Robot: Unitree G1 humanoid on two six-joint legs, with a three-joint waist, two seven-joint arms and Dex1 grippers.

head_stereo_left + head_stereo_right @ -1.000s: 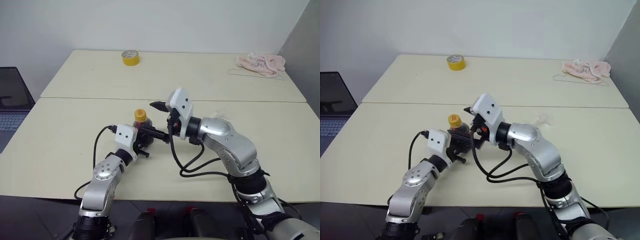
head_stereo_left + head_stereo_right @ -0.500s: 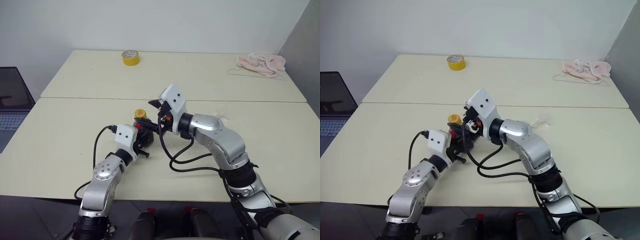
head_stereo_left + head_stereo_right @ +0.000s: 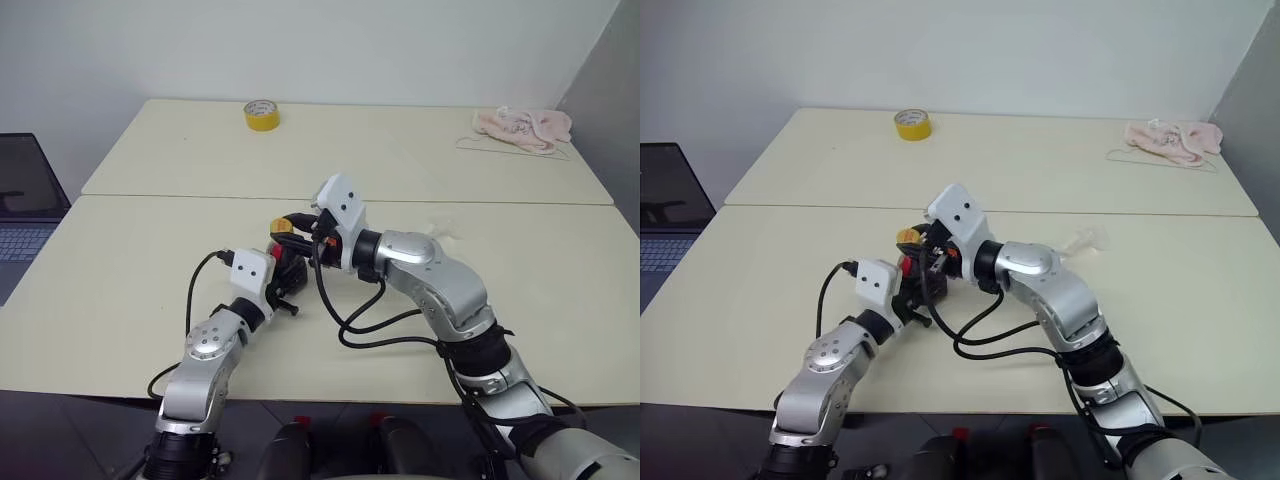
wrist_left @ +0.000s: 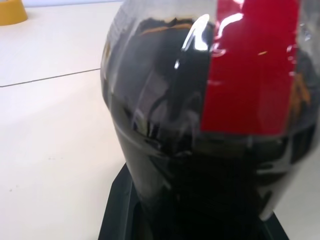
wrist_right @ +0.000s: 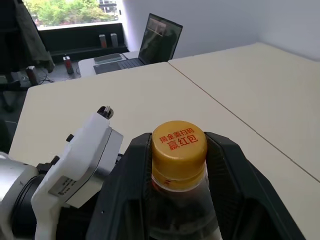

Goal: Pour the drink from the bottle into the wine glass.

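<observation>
The bottle (image 3: 289,266), clear plastic with a red label, holds the dark drink (image 4: 200,190) and stands on the near table. My left gripper (image 3: 288,282) is shut on its body, with black fingers (image 4: 119,210) around its middle. Reaching in level from the right, my right gripper (image 3: 287,226) has a finger pressed on each side of the yellow cap (image 5: 178,148). The wine glass (image 3: 1087,238) is a faint clear shape just behind my right forearm, partly hidden by it.
A yellow tape roll (image 3: 260,115) lies on the far table and a pink cloth (image 3: 522,127) at its right end. A laptop (image 3: 20,200) sits off the left edge. A seam (image 3: 180,197) divides the two tables.
My right gripper has moved left from beside the bottle onto its cap, and its fingers have closed in from wide open. The left gripper and bottle stayed put.
</observation>
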